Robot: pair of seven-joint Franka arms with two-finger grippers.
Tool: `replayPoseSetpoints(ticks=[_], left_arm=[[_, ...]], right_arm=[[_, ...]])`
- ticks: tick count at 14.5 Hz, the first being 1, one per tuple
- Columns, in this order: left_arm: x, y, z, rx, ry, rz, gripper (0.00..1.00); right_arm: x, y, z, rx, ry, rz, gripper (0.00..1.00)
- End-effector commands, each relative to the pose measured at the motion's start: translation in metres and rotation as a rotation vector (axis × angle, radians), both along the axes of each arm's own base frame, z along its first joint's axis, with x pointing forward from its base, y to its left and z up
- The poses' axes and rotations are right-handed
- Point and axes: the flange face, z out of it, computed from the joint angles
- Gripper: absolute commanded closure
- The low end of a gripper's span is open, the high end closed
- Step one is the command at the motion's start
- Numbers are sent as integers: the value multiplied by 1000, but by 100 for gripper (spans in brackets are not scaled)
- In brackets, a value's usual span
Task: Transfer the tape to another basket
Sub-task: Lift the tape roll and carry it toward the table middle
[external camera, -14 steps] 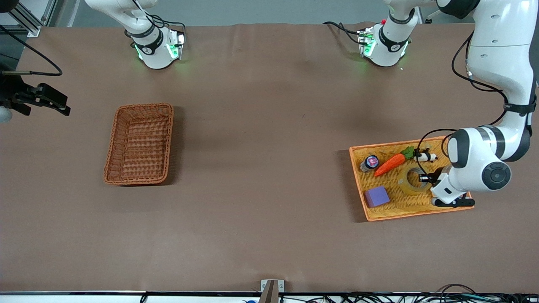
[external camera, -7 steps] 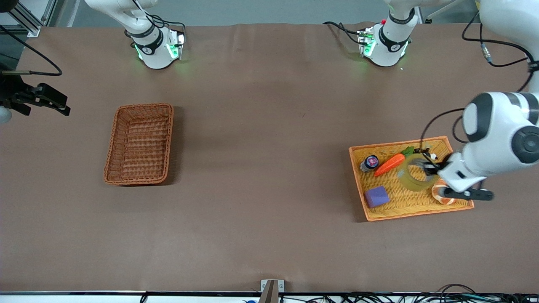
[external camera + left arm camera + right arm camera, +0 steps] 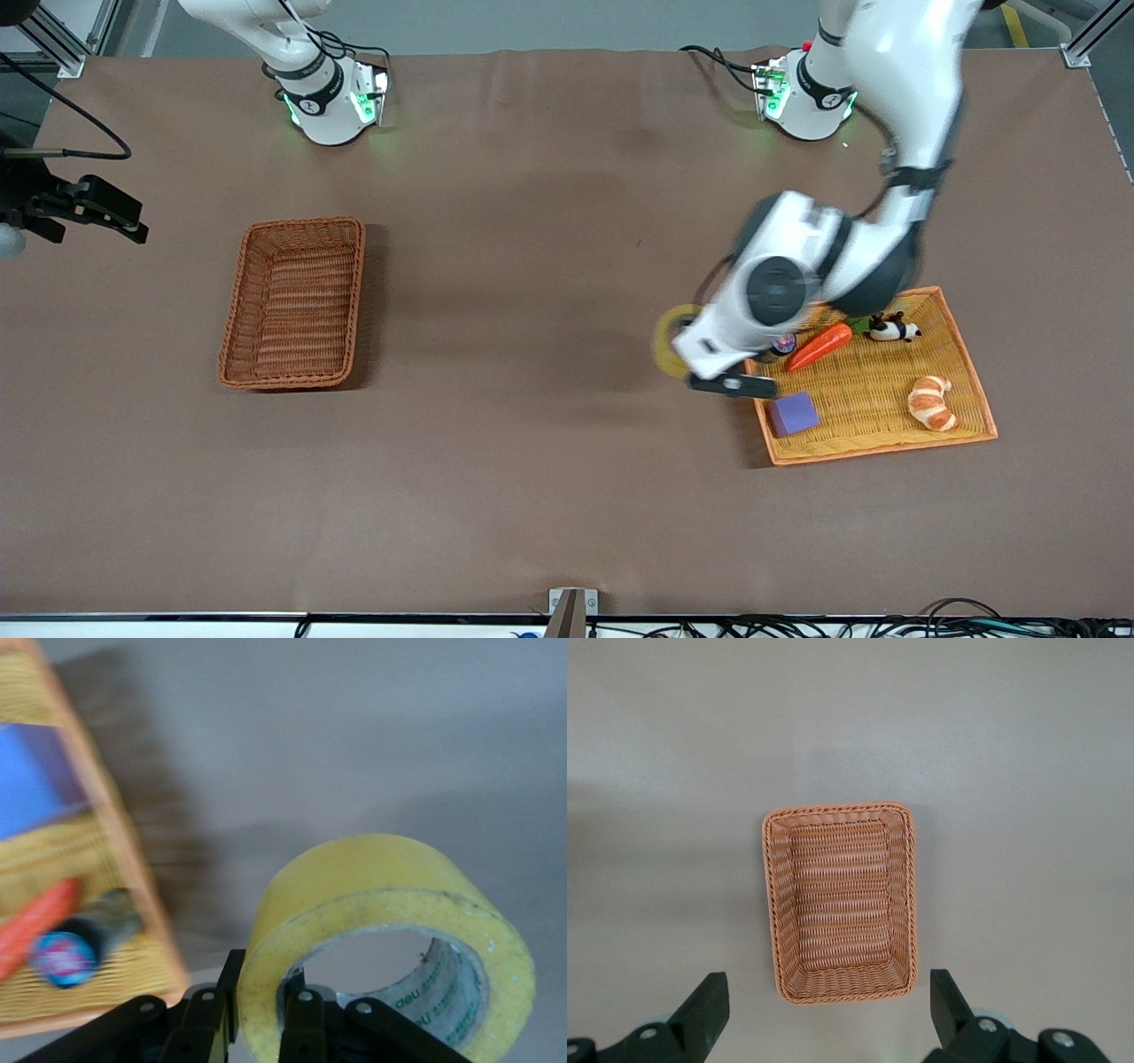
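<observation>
over the counter [image 3: 549, 496] by the tray [image 3: 973, 381], my left end effector [image 3: 252, 1028] pinches the tape [image 3: 381, 939] wall; it could slip before the basket [image 3: 292, 303]. right end effector [image 3: 824, 1010] waits, spread wide.

A flat yellow tray [image 3: 966, 354] with an orange rim holds a carrot [image 3: 819, 346], a purple block [image 3: 793, 413], a croissant [image 3: 931, 401], a toy panda [image 3: 893, 330] and a small jar [image 3: 783, 345].
</observation>
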Motion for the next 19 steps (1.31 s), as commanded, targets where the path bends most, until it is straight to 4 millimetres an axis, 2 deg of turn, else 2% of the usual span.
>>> replayPoseSetpoints(ticks=[1, 3, 5, 8, 9, 12, 14, 15, 16, 17, 19], left_arm=[[3, -67, -6, -65, -13, 52, 100], [-9, -110, -20, -165, 22, 89, 99], [-32, -147, -34, -226, 31, 101, 99], [-52, -182, -64, -334, 69, 176, 97], [-58, -194, -80, -363, 66, 189, 96], [-71, -209, -109, -382, 81, 154, 92], [-77, -212, -115, -381, 91, 142, 79], [-77, -211, -116, -378, 92, 145, 71], [-77, -210, -116, -376, 94, 147, 59], [-76, -209, -114, -375, 91, 149, 52], [-68, -204, -97, -380, 81, 152, 44]], right_arm=[[-1, 3, -2, -3, 7, 7, 0], [-1, 6, -4, -3, 10, 13, 0], [3, 6, -16, -11, 18, 17, 0], [10, 15, -42, -14, 8, 36, 0], [10, 19, -48, -14, 8, 43, 0], [17, 36, -74, -13, -13, 73, 0], [24, 46, -93, -14, -3, 90, 0], [29, 56, -106, -16, 9, 99, 0], [33, 68, -116, -15, 11, 118, 0], [37, 81, -128, -14, 15, 133, 0], [43, 107, -150, -10, 30, 152, 0]])
